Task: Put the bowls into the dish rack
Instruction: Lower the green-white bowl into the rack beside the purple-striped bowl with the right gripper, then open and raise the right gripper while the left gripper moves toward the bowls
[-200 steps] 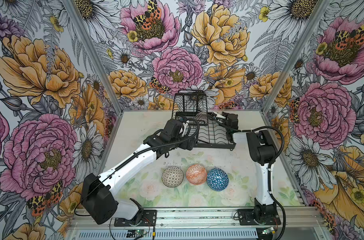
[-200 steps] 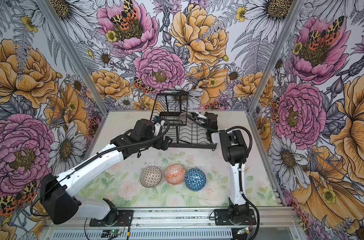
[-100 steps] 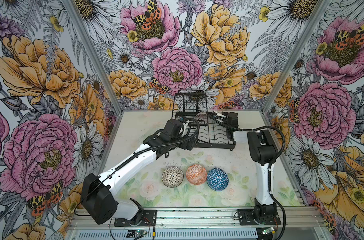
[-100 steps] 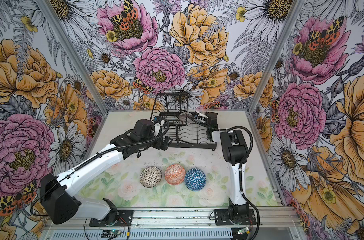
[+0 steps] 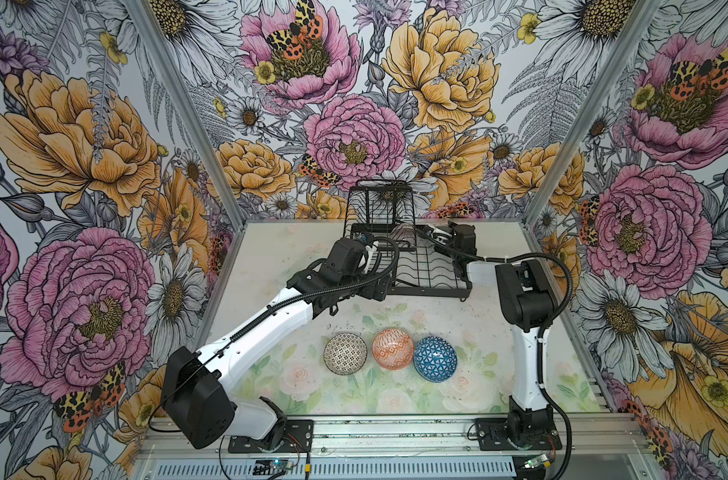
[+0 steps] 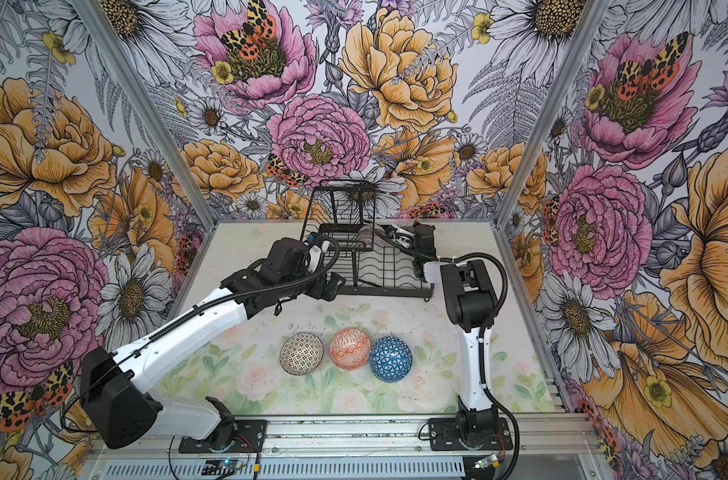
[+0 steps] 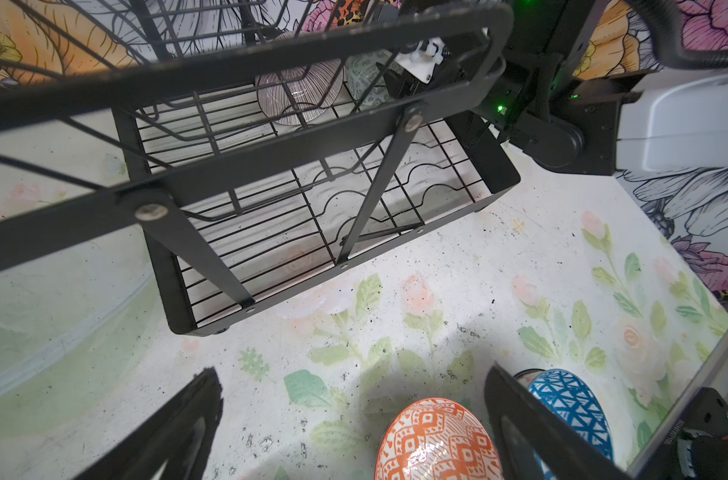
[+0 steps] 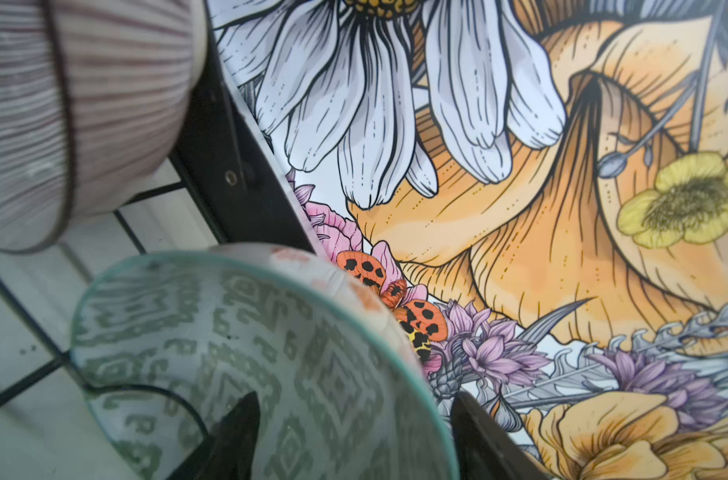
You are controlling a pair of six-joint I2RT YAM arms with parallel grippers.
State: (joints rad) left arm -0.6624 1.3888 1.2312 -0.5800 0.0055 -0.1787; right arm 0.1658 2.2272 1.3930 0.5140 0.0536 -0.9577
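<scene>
My right gripper, spread, straddles the rim of the grey-green bowl, seemingly not pinching it. My left gripper gapes empty beside the dish rack.

Bold floral wallpaper with moths on three walls, pale tabletop printed with faint roses and leaves, metal corner posts, metal rail along the front

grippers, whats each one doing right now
Left gripper: open, holding nothing.
Right gripper: open, jaws astride the rim of the grey-green bowl, not clamped on it.
</scene>
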